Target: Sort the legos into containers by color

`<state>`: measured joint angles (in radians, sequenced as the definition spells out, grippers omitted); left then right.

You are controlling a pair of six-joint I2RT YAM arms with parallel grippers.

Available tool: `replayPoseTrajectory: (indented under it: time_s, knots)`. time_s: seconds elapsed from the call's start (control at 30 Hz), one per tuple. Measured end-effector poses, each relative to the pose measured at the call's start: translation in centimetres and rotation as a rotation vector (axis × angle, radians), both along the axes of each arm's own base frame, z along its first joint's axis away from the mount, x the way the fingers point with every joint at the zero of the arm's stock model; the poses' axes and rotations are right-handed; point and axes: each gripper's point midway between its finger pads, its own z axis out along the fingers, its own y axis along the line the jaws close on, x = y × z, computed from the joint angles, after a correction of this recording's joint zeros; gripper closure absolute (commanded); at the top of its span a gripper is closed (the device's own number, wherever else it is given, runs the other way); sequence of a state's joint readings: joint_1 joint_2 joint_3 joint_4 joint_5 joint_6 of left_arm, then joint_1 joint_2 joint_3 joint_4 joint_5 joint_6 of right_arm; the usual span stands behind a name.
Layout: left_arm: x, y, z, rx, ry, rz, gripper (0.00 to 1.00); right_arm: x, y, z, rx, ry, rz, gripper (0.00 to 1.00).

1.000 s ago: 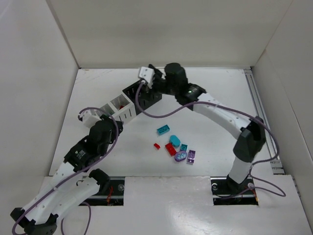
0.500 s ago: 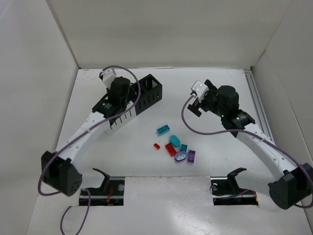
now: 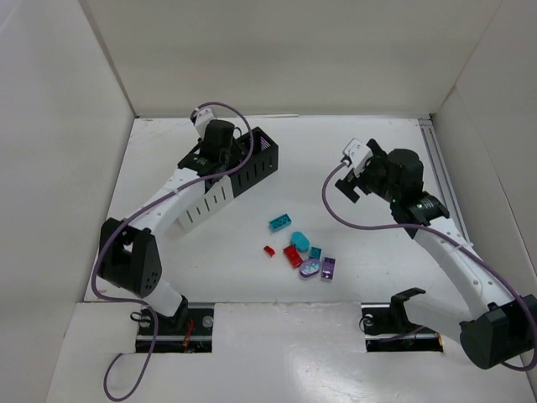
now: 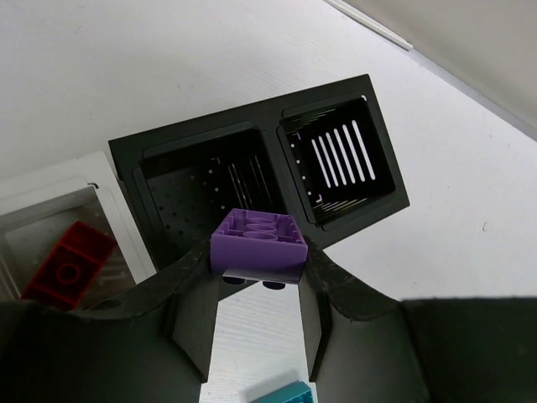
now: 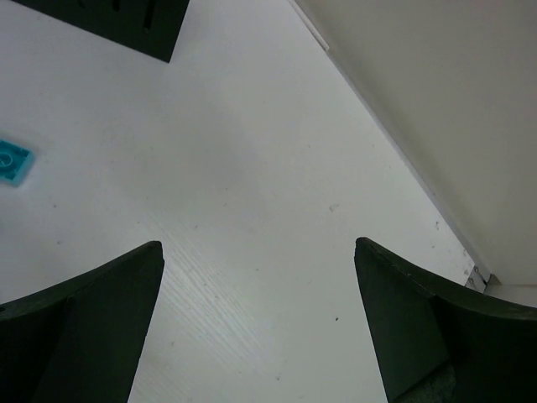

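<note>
My left gripper [image 4: 258, 262] is shut on a purple brick [image 4: 258, 242] and holds it above the near wall of the black container [image 4: 273, 155], by its left compartment. Both black compartments look empty. The white container [image 4: 105, 180] joins it on the left and holds a red brick [image 4: 69, 262]. In the top view the left gripper [image 3: 222, 159] is over the black container [image 3: 262, 168], next to the white container [image 3: 204, 206]. My right gripper [image 3: 352, 178] is open and empty above bare table [image 5: 258, 248]. Several loose bricks lie mid-table: teal [image 3: 279, 222], red [image 3: 292, 256], lavender oval [image 3: 310, 269], purple [image 3: 328, 268].
White walls enclose the table on three sides. A metal rail [image 3: 440, 180] runs along the right edge. A teal brick shows at the left edge of the right wrist view [image 5: 13, 161] and the black container's corner [image 5: 126, 21] at its top.
The left arm reached from near the white container to over the black one, carrying the purple brick. The right arm drew back from the black container to the right side.
</note>
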<state>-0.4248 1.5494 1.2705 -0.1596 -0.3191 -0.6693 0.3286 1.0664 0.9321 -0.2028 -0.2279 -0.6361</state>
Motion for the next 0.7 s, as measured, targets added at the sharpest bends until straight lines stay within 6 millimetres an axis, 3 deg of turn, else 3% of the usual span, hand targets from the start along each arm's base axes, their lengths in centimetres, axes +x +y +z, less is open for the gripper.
replayPoseTrajectory:
  time_s: [0.2,0.3,0.47,0.7]
  knots:
    - [-0.1,0.0,-1.0,0.010,0.027,-0.002,0.59,-0.9,-0.3,-2.5,-0.023,0.068,0.000,0.00]
    - [-0.2,0.0,-1.9,0.024,0.054,-0.005,0.46,-1.7,-0.6,-3.3,-0.030,0.088,-0.001,0.00]
    - [-0.5,0.2,-2.6,0.040,0.082,-0.008,0.40,-2.7,-0.9,-2.7,-0.018,0.074,-0.004,0.00]
    - [-1.3,-0.5,-1.6,0.031,0.066,-0.072,0.19,-3.7,-0.2,-2.3,-0.016,0.068,0.020,0.00]
